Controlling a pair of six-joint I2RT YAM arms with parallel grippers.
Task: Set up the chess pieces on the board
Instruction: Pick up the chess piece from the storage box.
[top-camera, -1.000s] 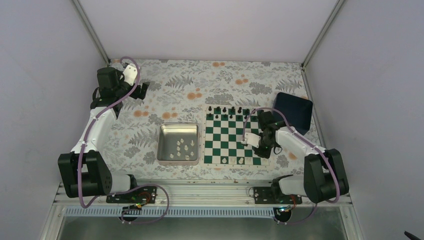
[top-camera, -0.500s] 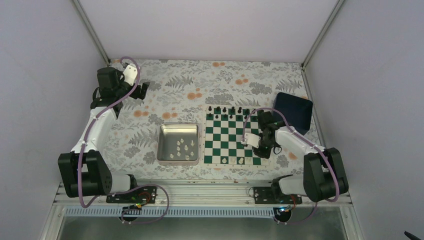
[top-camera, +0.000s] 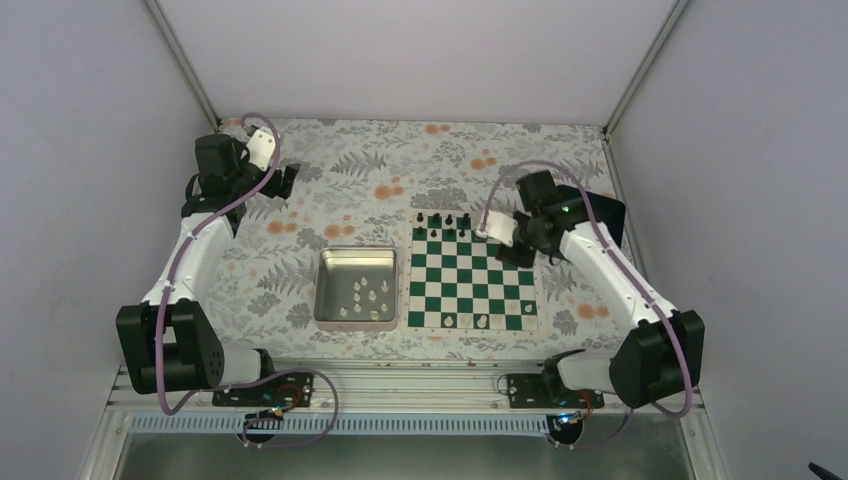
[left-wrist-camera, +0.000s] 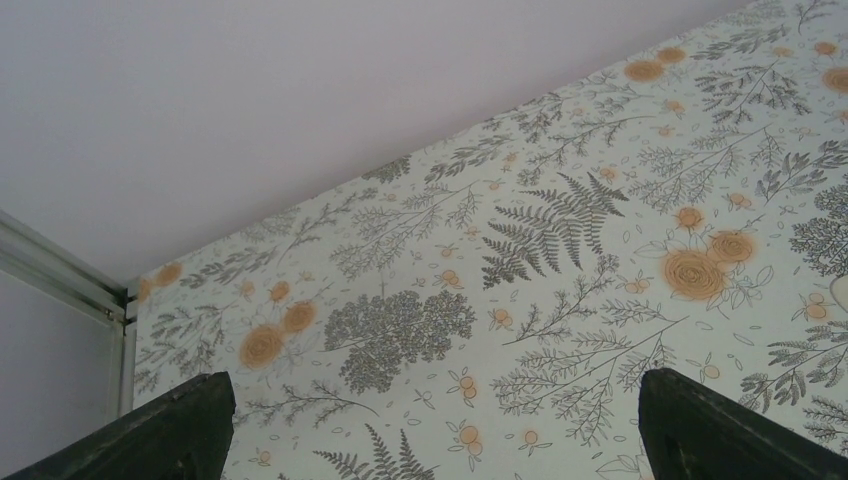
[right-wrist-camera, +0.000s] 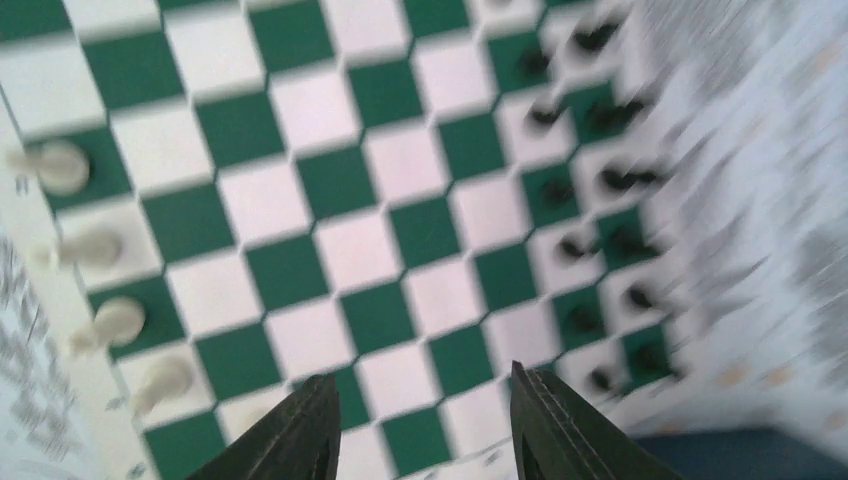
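Right wrist view: right gripper (right-wrist-camera: 425, 432) has its jaws parted with nothing between them. The frame is motion-blurred, so I read the arm as mid-swing. Below it lies the flat green-and-white checked chessboard (right-wrist-camera: 300, 260), its middle squares bare. Small black chess pieces (right-wrist-camera: 600, 180) sit in two rows along one edge, count unreadable in the blur. Four cream-white chess pieces (right-wrist-camera: 95, 245) line the opposite edge.

Change vs a second ago, top external view: the right gripper (top-camera: 515, 243) was low over the board's near-right squares. Now it's at the far-right corner, just beside the dark blue box (top-camera: 603, 212). It's empty and moving off the white side, so my read is that a placement is finished and it's going for the next piece. I can't see inside the box.

Task status: part done. The board (top-camera: 455, 275) has black pieces (top-camera: 448, 219) on the far row and a few white ones (top-camera: 482, 321) on the near row. Several white pieces (top-camera: 368, 293) are still in the square silver metal tray (top-camera: 325, 290), just left of the board.

Pose: the right arm reaches forward with its elbow out to the right and its wrist above the board's far-right corner. The left gripper (left-wrist-camera: 430, 430) is spread wide and empty over the floral tablecloth (left-wrist-camera: 560, 230), parked far-left, well apart from tray and board.
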